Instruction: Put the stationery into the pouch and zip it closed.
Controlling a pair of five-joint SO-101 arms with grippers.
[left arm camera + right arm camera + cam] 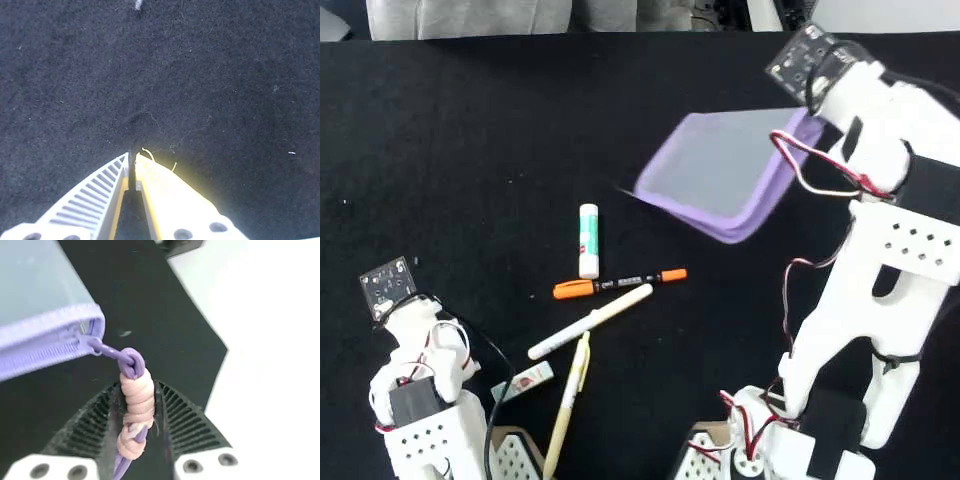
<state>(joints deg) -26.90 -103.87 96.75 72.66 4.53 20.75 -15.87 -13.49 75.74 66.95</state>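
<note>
Beaded zip pull (136, 400) of pouch (715, 165) between right jaws

The pouch (720, 170) hangs right of centre above the table (470, 150), its pull (134, 412) in the right gripper (136, 390). Left of it lies the glue stick (588, 240), and before that the marker (620, 284), a pen (590, 322), another pen (568, 400) and, beside it, perhaps an eraser (525, 382).
</note>
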